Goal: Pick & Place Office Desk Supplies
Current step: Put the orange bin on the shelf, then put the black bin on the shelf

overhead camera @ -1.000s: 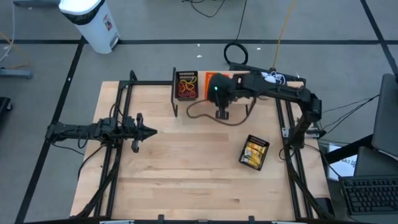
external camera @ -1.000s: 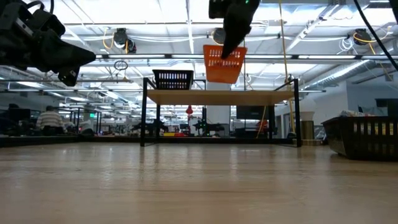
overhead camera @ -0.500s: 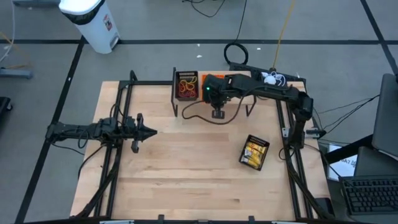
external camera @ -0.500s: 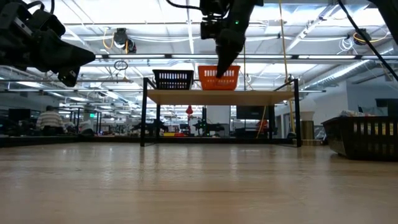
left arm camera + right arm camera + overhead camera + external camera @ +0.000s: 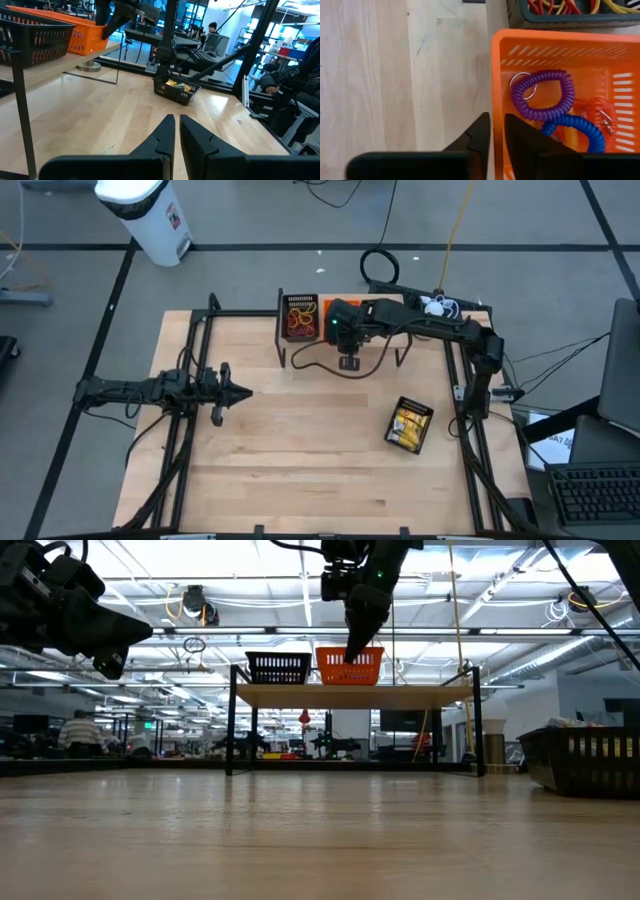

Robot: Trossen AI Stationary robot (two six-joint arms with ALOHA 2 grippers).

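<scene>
An orange basket stands level on its base on a raised wooden shelf at the table's far side, beside a black basket of red and yellow rubber bands. Inside the orange basket lie a purple coil ring, a blue one and a red one. My right gripper reaches down onto the orange basket's rim. At the table's left my left gripper waits level and shut, with nothing in it. My right gripper has the rim of one wall of the orange basket between its two fingers, one finger inside the basket and one outside. The fingers slant down from above. The basket rests level on the shelf.
A second black basket with yellow pieces stands on the table's right half. The shelf's black legs rise from the table near the far edge. People sit in the room behind the table. Bare wood lies in the table's middle and near part.
My right gripper has gone down and toward the table's left with the orange basket. The basket hung tilted above the shelf a second ago; it now sits level on the shelf next to the black basket.
</scene>
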